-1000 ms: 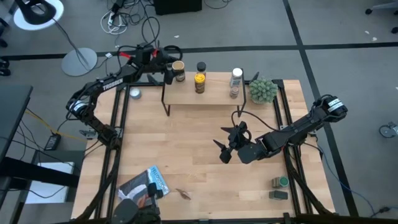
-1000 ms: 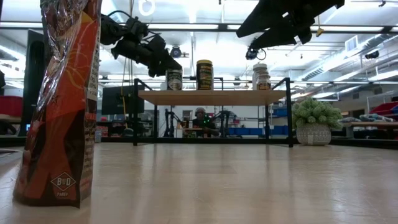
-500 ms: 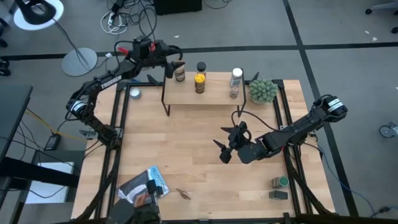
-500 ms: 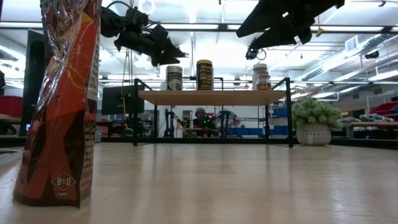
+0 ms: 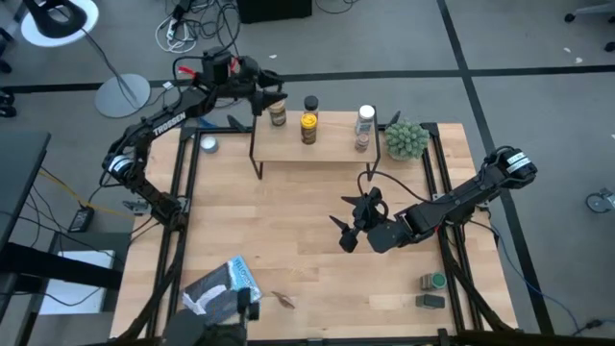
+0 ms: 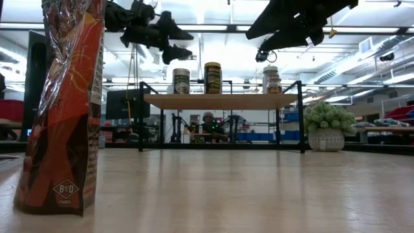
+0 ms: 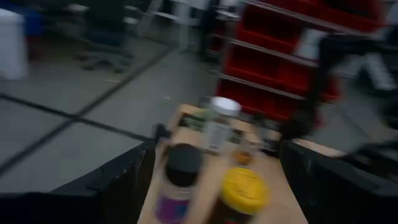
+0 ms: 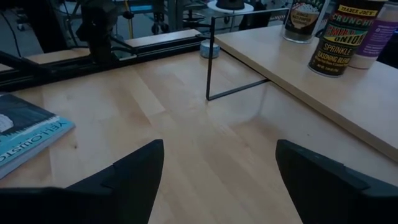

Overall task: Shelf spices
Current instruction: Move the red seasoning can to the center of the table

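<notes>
Spices not yet shelved, a green tin [image 5: 436, 281] and its neighbour, lie at the table's near right corner, nearer the open right claw [image 5: 352, 223] than the open left claw [image 5: 270, 93] above the shelf [image 5: 317, 149].

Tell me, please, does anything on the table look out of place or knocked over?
Nothing looks spilled or toppled: the five jars on the shelf stand upright. Two tins sit at the table's near right corner, off the shelf, and a flat blue-white book lies near the front left.

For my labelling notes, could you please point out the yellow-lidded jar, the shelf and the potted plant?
yellow-lidded jar [image 5: 308, 121]: high view, its lid.
shelf [image 5: 336, 148]: high view, bare board.
potted plant [image 5: 406, 139]: high view, its foliage.
</notes>
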`<state>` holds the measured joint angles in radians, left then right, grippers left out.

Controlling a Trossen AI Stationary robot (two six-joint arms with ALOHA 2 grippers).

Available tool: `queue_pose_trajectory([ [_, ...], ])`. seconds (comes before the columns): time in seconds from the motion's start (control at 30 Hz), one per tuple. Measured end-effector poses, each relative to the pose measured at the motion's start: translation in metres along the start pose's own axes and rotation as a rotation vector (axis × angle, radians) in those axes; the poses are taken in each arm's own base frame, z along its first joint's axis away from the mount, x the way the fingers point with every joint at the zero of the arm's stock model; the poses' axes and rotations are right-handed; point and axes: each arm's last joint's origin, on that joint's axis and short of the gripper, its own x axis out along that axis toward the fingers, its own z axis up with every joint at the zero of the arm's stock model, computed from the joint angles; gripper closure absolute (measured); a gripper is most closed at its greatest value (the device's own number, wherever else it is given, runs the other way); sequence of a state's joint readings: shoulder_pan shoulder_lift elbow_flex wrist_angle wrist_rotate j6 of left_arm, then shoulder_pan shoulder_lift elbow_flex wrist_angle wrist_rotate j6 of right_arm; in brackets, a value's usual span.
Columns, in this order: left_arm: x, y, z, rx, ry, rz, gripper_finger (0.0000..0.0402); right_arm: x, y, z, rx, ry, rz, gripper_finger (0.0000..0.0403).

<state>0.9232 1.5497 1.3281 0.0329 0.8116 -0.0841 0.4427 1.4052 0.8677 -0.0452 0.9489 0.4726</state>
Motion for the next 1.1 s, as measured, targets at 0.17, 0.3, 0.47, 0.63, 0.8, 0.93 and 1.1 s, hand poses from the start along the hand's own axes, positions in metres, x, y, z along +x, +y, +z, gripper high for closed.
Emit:
queue_pose_trajectory([
  [0.17,0.003,-0.022,-0.007,0.030,0.033,-0.210,0.0053,0.000,0.000,0.000,-0.012,-0.001,-0.001,0.0096],
  [0.3,-0.003,-0.059,-0.013,0.106,0.017,-0.141,0.0053,0.000,0.000,0.000,-0.012,-0.001,-0.001,0.0096],
  [0.47,-0.025,-0.106,-0.031,0.160,-0.030,-0.061,0.0053,0.000,0.000,0.001,-0.006,-0.005,0.001,0.0096],
  [0.63,-0.048,-0.142,-0.075,0.132,-0.126,-0.048,0.0053,0.000,0.000,0.001,-0.004,-0.006,0.002,0.0096],
  [0.8,-0.067,-0.170,-0.133,0.101,-0.208,-0.040,0.0053,0.000,0.001,0.001,-0.015,-0.009,0.008,0.0096],
  [0.93,-0.076,-0.185,-0.167,0.090,-0.213,-0.136,0.0053,0.000,0.001,0.002,-0.011,-0.013,0.014,0.0096],
  [1.1,-0.077,-0.187,-0.182,0.012,-0.186,-0.150,0.0053,0.000,0.002,0.003,-0.017,-0.017,0.018,0.0096],
])
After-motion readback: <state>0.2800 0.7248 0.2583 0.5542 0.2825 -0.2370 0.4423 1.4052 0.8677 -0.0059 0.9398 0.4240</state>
